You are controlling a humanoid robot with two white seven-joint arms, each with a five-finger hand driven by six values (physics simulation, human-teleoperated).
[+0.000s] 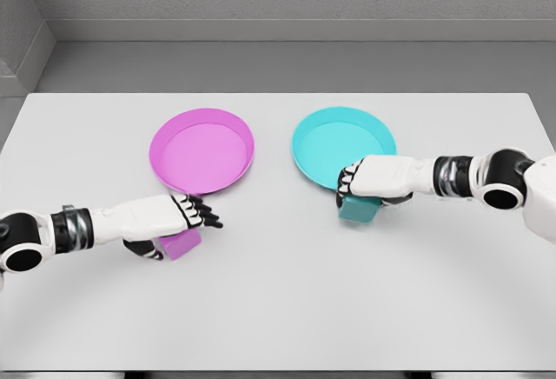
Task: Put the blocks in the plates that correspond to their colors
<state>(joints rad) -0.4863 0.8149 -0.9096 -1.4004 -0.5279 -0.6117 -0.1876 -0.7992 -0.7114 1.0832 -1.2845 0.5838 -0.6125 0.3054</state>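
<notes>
A magenta plate (201, 149) lies left of centre on the white table, and a cyan plate (339, 141) lies to its right. My left hand (178, 227) reaches in from the lower left, its fingers stretched out over a magenta block (182, 243) just below the magenta plate's near rim. From the right comes my right hand (356, 189), closed over a cyan block (359, 209) at the near edge of the cyan plate. Both blocks are partly hidden by the hands. Whether they rest on the table or are lifted is unclear.
The white table (287, 301) spans most of the view, with a grey floor and wall behind it. Its front edge runs along the bottom of the picture.
</notes>
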